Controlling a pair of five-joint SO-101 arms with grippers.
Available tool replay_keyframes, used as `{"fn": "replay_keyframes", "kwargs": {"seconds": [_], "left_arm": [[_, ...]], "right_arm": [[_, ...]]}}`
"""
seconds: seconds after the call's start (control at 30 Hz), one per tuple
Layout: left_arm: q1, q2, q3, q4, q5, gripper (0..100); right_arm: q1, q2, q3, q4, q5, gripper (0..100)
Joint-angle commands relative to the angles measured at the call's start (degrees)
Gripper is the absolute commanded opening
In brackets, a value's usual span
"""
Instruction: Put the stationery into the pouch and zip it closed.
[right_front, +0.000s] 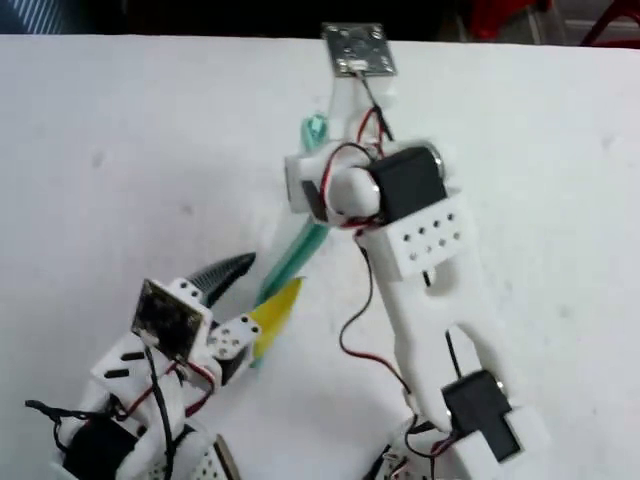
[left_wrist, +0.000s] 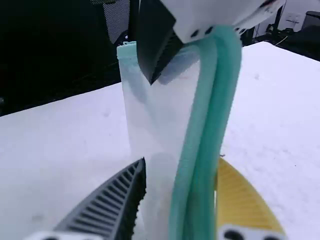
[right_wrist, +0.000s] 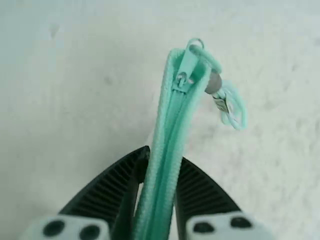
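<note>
– Pouch (right_wrist: 170, 125), position?
– Teal, held on edge with the zip side up, over the middle of the white surface (right_front: 120, 150). One end points to the far edge, the other toward the near left corner. Cannot tell whether it rests on the surface.
– Zip?
– Slider (right_wrist: 187, 70) sits at the far end. The zip edges lie together along the length seen. A small cord loop (right_wrist: 230, 107) hangs beside the slider.
– Right gripper (right_wrist: 162, 155)?
– Black jaws pinching the pouch's zip edge from both sides.
– Left gripper (right_front: 272, 272)?
– At the pouch's near end. Jaws spread, one dark, one yellow, pouch between them. Cannot tell if they press on it.
– Arms?
– Right arm (right_front: 420, 250) reaches in from the near right to the pouch's far part.
</note>
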Motion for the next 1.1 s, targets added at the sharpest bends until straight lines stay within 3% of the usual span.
{"fn": "replay_keyframes", "kwargs": {"seconds": [0.0, 0.2, 0.33, 0.43, 0.57, 0.77, 1.07], "left_arm": [[-1.8, -0.57, -7.21, 5.36, 1.93, 24], [-4.09, -0.57, -15.47, 12.48, 1.67, 24], [-15.52, -0.57, -19.96, 14.42, 1.93, 24], [-24.92, -0.57, -17.85, 10.37, 2.02, 24], [-30.81, -0.57, -9.49, -0.7, 2.11, 24], [-31.25, -0.57, -1.23, -8.97, 2.2, 24], [-30.37, -0.57, -0.26, -8.79, 2.2, 24]], "right_arm": [[0.66, -0.48, -6.24, -3.56, 3.78, 1.7], [-1.71, -0.31, -10.55, -10.77, 3.78, 1.7], [-6.02, -0.22, -10.55, -13.23, 3.43, 1.7], [-10.15, -0.22, -10.55, -16.66, 3.43, 1.7], [-11.47, 1.36, -8.97, -23.6, 3.43, 1.7], [-0.66, 6.37, 4.75, -26.59, 3.34, 1.7], [19.38, 7.69, 34.37, -48.57, 4.04, 1.7]]}}
